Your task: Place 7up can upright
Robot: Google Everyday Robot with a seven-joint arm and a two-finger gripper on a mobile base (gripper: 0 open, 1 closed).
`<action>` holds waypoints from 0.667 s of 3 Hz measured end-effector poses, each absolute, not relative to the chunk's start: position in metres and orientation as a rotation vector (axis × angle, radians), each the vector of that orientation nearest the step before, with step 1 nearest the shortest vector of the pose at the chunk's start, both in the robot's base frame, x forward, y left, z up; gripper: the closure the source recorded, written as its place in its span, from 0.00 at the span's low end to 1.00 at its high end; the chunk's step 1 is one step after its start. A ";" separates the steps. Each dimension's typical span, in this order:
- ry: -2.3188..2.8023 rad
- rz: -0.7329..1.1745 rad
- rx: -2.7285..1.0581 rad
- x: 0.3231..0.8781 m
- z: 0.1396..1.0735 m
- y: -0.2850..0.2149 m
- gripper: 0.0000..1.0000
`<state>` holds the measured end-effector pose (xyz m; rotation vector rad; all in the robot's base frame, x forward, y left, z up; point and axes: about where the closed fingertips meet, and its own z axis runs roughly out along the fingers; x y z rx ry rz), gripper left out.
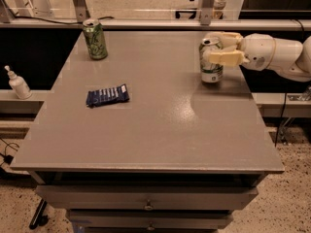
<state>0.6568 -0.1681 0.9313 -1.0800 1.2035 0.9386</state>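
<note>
The 7up can (212, 68) stands upright at the far right of the bench (155, 135), its green lettering unreadable. The pincer (214, 47) reaches in from the right and is opening around the can's upper half. A green can (95, 39) stands far left, with a blue packet (107, 95) nearer.

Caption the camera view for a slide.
Gripper releases the upright 7up can near the table's right edge; green can opposite.

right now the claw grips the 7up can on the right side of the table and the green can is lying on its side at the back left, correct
Not quite. The green can stands upright at the back left, not on its side; the camera view shows its open top facing up. And the claw is releasing, not gripping, the 7up can on the right side of the table.
</note>
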 end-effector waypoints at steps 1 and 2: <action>1.185 0.970 -1.055 0.655 0.929 -0.180 0.58; 1.174 0.994 -1.045 0.653 0.926 -0.187 0.35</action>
